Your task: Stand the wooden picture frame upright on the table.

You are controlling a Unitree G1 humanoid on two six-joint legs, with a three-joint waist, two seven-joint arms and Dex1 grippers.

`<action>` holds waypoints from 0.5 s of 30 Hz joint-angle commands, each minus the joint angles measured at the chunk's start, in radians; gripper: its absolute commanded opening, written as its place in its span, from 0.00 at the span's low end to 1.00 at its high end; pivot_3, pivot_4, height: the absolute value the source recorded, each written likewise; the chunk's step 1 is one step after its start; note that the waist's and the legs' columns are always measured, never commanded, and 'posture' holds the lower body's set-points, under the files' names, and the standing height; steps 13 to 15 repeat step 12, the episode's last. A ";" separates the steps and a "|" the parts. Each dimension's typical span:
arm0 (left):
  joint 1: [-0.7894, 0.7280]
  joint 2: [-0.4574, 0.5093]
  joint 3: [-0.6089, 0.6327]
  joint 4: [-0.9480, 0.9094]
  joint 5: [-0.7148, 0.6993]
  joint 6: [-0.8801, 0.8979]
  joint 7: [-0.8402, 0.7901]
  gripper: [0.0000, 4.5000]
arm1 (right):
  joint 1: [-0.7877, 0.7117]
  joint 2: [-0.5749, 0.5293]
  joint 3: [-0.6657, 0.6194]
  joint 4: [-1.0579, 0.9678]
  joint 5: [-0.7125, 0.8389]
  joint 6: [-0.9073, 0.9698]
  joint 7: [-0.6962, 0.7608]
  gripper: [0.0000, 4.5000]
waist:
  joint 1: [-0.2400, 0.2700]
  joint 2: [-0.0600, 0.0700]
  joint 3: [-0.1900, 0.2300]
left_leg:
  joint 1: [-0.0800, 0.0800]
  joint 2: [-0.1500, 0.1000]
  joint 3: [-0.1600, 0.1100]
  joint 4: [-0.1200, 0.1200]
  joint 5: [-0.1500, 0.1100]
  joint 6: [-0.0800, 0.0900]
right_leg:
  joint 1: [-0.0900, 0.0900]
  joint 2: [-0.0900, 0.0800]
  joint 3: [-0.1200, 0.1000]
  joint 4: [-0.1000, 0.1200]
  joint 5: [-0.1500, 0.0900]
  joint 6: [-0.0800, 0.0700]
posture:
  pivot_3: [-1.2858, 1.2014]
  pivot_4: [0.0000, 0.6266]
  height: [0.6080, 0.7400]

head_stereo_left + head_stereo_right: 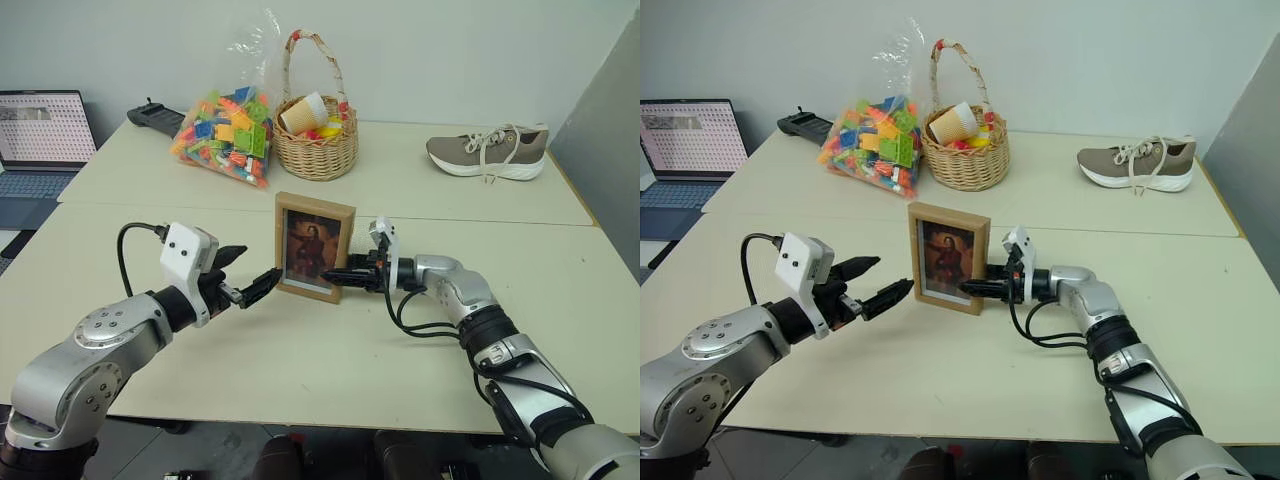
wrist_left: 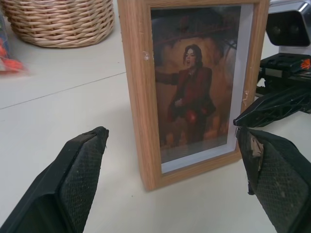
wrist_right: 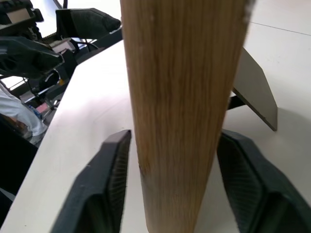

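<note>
The wooden picture frame stands upright on the table, its dark portrait facing me. Its fold-out stand is spread behind it. My left gripper is open just to the left of the frame, pointing at its lower corner without touching it; in the left wrist view its fingers are spread wide in front of the glass. My right gripper is open and straddles the frame's right edge low down, one finger in front and one behind, with little room between the pads and the wood.
At the back of the table are a wicker basket with a paper cup, a bag of coloured bricks, a black device and a beige shoe. A laptop sits far left.
</note>
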 commanded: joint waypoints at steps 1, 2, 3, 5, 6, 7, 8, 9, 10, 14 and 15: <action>-0.042 0.023 0.023 0.059 0.062 -0.017 -0.031 1.00 | 0.070 -0.086 -0.014 -0.125 -0.096 -0.082 -0.019 0.83 | 0.002 0.000 0.000 | 0.000 0.000 0.000 0.000 0.000 0.000 | 0.000 0.000 0.000 0.000 0.000 0.000 | 0.52 0.24 1.00; -0.060 0.033 0.022 0.071 0.066 -0.009 -0.044 1.00 | 0.097 -0.119 -0.013 -0.165 -0.131 -0.102 -0.037 0.88 | 0.004 0.000 0.000 | 0.000 0.000 0.000 0.000 0.000 0.000 | 0.000 0.000 -0.001 0.000 0.000 0.000 | 0.52 0.24 1.00; -0.079 0.048 0.025 0.083 0.068 -0.006 -0.067 1.00 | 0.125 -0.158 -0.021 -0.219 -0.158 -0.100 -0.059 0.92 | 0.005 0.000 0.000 | -0.001 -0.001 0.000 0.000 0.000 0.000 | 0.000 0.000 -0.001 0.000 0.000 0.000 | 0.52 0.24 1.00; -0.110 0.082 0.042 0.117 0.071 0.001 -0.113 1.00 | 0.182 -0.241 -0.045 -0.357 -0.170 -0.068 -0.058 1.00 | 0.005 0.000 0.000 | -0.002 -0.001 0.000 0.001 0.000 0.000 | 0.000 0.000 -0.002 -0.001 0.000 0.000 | 0.52 0.24 1.00; -0.122 0.100 0.049 0.138 0.072 0.001 -0.140 1.00 | 0.206 -0.276 -0.068 -0.430 -0.154 -0.037 -0.059 1.00 | 0.004 0.000 0.000 | -0.003 -0.001 0.000 0.001 0.000 0.000 | -0.001 0.000 -0.001 -0.001 0.000 0.000 | 0.52 0.24 1.00; -0.134 0.123 0.051 0.163 0.081 -0.004 -0.172 1.00 | 0.229 -0.313 -0.099 -0.514 -0.120 0.005 -0.055 1.00 | 0.003 0.000 0.000 | -0.003 -0.001 0.000 0.000 0.000 0.000 | -0.001 0.000 -0.001 -0.001 0.000 0.000 | 0.52 0.24 1.00; -0.144 0.139 0.051 0.185 0.089 -0.009 -0.200 1.00 | 0.247 -0.338 -0.125 -0.581 -0.090 0.041 -0.055 1.00 | 0.000 0.001 0.000 | -0.003 -0.001 0.000 0.000 0.000 0.000 | -0.001 0.000 -0.001 -0.001 0.000 0.000 | 0.52 0.24 1.00; -0.159 0.154 0.050 0.213 0.086 -0.003 -0.230 1.00 | 0.260 -0.358 -0.159 -0.650 -0.043 0.101 -0.061 1.00 | -0.004 0.001 0.001 | -0.003 0.000 0.000 0.000 0.000 0.000 | -0.002 0.000 -0.001 -0.001 0.000 0.000 | 0.52 0.24 1.00; -0.174 0.175 0.043 0.236 0.085 0.007 -0.265 1.00 | 0.264 -0.368 -0.191 -0.709 0.004 0.165 -0.078 1.00 | -0.010 0.001 0.001 | -0.002 0.000 0.000 -0.001 0.000 0.000 | -0.002 0.001 -0.001 -0.001 0.000 0.000 | 0.52 0.24 1.00; -0.201 0.211 0.020 0.275 0.089 0.011 -0.347 1.00 | 0.250 -0.372 -0.248 -0.814 0.113 0.320 -0.125 1.00 | -0.016 0.001 0.001 | 0.000 0.001 0.000 -0.001 0.000 0.000 | -0.001 0.002 -0.001 0.000 0.000 0.000 | 0.52 0.24 1.00; -0.201 0.211 0.020 0.275 0.089 0.011 -0.347 1.00 | 0.250 -0.372 -0.248 -0.814 0.113 0.320 -0.125 1.00 | -0.016 0.001 0.001 | 0.000 0.001 0.000 -0.001 0.000 0.000 | -0.001 0.002 -0.001 0.000 0.000 0.000 | 0.52 0.24 1.00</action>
